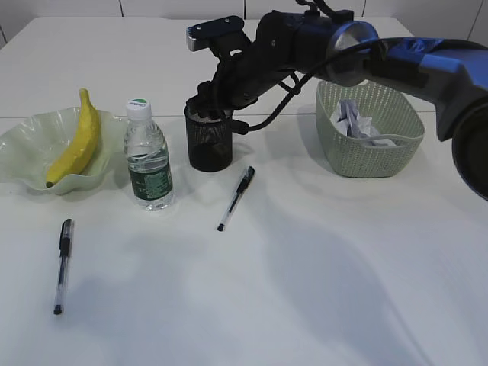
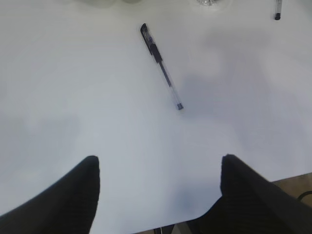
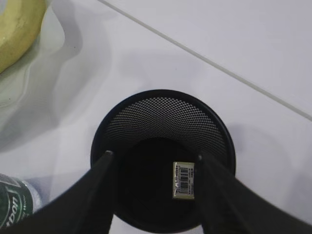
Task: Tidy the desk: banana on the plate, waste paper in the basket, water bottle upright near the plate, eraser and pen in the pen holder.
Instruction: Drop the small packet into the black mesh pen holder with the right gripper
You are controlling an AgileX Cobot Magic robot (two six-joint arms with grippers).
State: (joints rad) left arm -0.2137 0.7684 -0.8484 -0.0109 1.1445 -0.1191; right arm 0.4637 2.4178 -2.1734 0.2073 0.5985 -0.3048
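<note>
The eraser step looks finished: the eraser [image 3: 184, 179] lies at the bottom of the pen holder [image 1: 208, 139], the right gripper [image 3: 153, 158] above it with jaws apart and empty. Next comes lifting clear and fetching a pen. Left to right on the tabletop [image 1: 320, 267]: one plate [image 1: 23, 145] holding one banana [image 1: 78, 145], one upright water bottle [image 1: 147, 156], two pens, left pen [image 1: 62, 263] and middle pen [image 1: 236, 197], one basket [image 1: 370, 130] holding paper [image 1: 357, 122]. The left gripper [image 2: 158, 190] hangs with jaws apart, empty.

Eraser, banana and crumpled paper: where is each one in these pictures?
eraser [image 3: 183, 179]: right wrist view, on its barcode sticker, inside the mesh cup.
banana [image 1: 80, 143]: exterior view, mid-body, lying on the dish.
crumpled paper [image 1: 357, 123]: exterior view, white wad inside the basket.
</note>
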